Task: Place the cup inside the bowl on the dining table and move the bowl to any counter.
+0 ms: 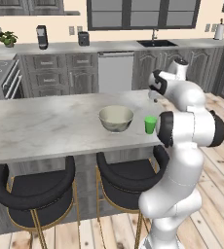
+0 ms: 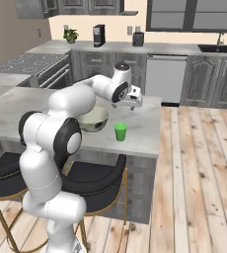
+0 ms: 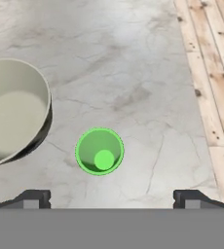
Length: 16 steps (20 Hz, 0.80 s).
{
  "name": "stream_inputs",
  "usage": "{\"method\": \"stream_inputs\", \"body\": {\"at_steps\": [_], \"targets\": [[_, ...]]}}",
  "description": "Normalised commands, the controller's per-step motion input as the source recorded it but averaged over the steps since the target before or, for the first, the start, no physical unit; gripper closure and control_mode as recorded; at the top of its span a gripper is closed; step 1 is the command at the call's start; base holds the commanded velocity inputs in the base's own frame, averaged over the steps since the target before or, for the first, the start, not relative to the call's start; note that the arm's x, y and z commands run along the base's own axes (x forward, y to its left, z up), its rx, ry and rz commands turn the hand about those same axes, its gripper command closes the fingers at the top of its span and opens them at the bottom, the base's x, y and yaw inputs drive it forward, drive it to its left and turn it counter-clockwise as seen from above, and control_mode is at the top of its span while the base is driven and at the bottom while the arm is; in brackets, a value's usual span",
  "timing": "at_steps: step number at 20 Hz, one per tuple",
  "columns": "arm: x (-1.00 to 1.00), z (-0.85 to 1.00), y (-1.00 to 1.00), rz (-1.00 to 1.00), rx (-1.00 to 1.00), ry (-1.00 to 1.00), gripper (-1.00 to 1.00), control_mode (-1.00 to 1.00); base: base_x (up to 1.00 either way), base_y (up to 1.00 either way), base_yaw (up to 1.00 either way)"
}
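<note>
Cup stands beside bowl near table edge, seemingly beneath wide-spread gripper.

The bowl sits upright on the marble surface, near its front edge. Just to the bowl's right, apart from it, stands the green cup. The white arm rises right of the cup, and two black stools stand below the bowl.
</note>
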Motion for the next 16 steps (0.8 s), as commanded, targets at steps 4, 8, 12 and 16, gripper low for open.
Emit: {"method": "stream_inputs", "body": {"at_steps": [4, 8, 12, 16], "targets": [[0.04, -0.32, 0.0, 0.0, 0.0, 0.0, -1.0, -1.0, 0.0, 0.0, 0.0], [0.07, -0.27, 0.0, 0.0, 0.0, 0.0, -1.0, -1.0, 0.0, 0.0, 0.0], [0.05, -0.27, 0.0, 0.0, 0.0, 0.0, -1.0, -1.0, 0.0, 0.0, 0.0], [0.02, -0.3, 0.0, 0.0, 0.0, 0.0, -1.0, -1.0, 0.0, 0.0, 0.0]]}}
